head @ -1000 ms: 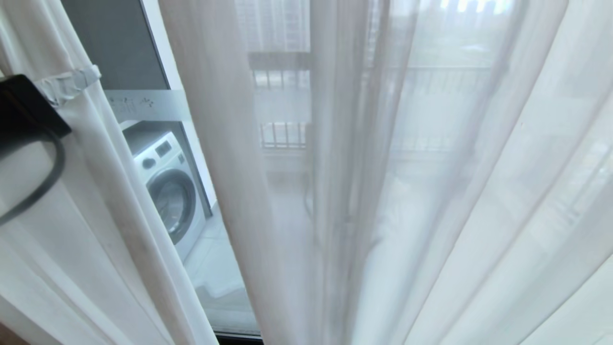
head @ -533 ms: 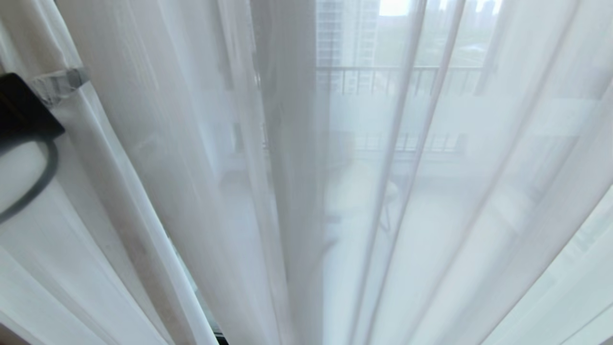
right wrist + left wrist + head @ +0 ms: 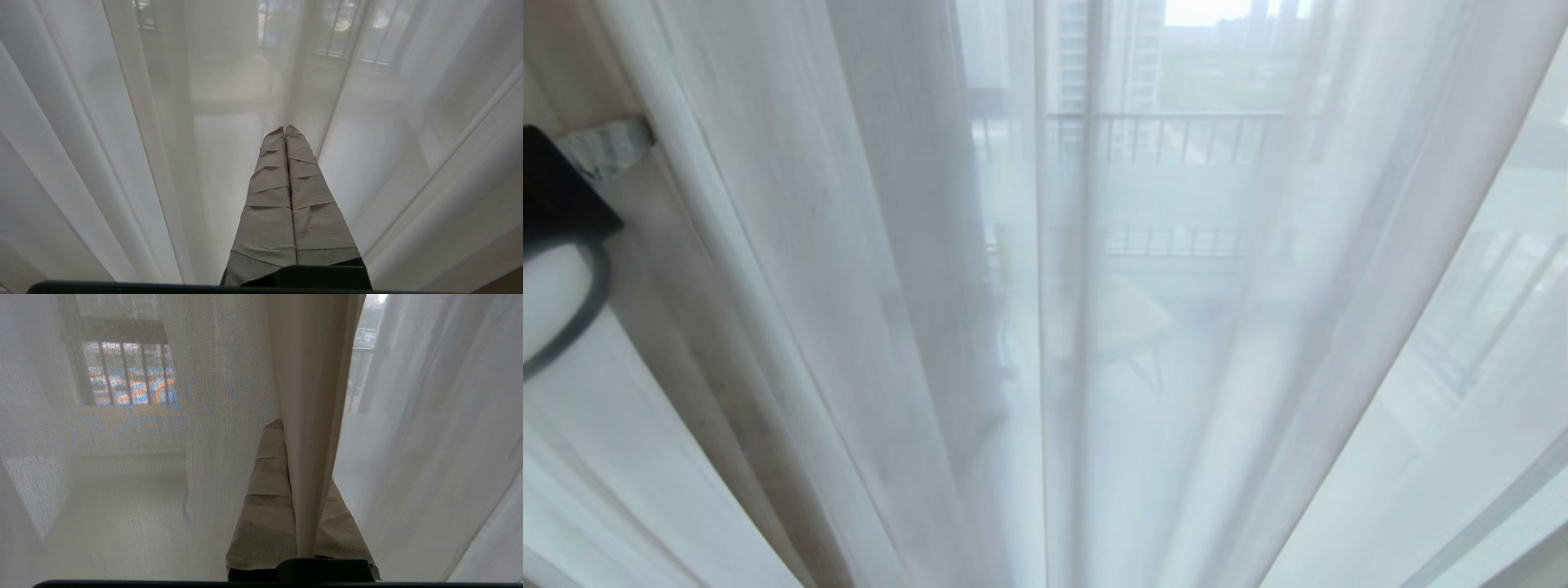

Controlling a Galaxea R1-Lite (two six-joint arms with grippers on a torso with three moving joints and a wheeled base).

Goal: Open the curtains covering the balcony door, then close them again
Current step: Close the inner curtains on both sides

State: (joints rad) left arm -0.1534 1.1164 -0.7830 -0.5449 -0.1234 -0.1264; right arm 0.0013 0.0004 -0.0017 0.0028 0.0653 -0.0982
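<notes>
Two layers of curtains (image 3: 1094, 343) are drawn across the door, glass only dimly seen behind. One beige fold (image 3: 312, 416) is pinched in the left gripper (image 3: 300, 522); it could slip out if tugged sideways. Right gripper (image 3: 286, 134) is shut, empty, just beside sheer.

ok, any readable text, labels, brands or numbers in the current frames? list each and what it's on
None readable. The sheer curtains fill all three views and carry no print. The balcony railing and towers behind them show no signs. The left tool and right tool are wrapped in plain tape, unmarked.
</notes>
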